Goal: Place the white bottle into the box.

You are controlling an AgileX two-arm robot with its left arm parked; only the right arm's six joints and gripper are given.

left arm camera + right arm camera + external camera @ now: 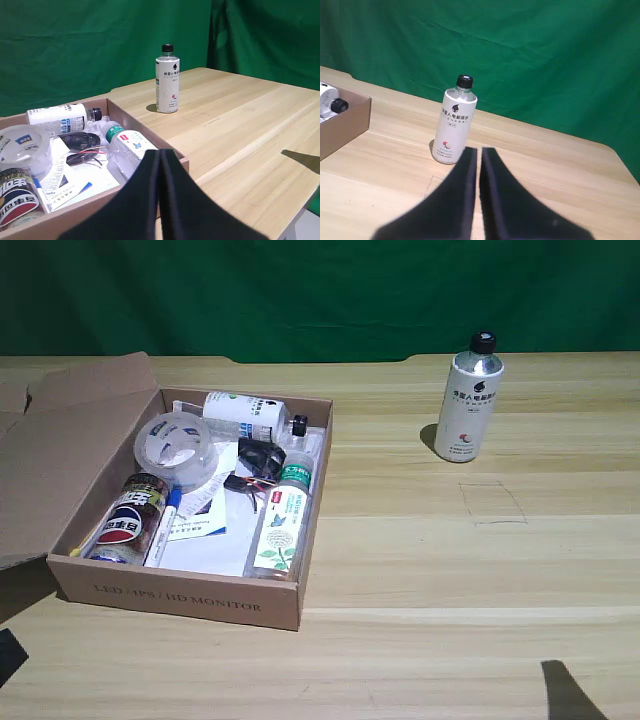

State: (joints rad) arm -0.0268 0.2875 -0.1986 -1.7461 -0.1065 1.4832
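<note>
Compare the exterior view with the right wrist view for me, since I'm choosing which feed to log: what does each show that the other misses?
Only the exterior view shows the box's full contents: a tape roll, a cola can, the clear green-capped bottle, and the open flap. Only the right wrist view shows that the right gripper's fingers are nearly closed with just a thin gap, empty, pointing at the bottle. Both show the white bottle standing upright on the wooden table, outside the box, plus the second white bottle's black cap inside the box.
</note>
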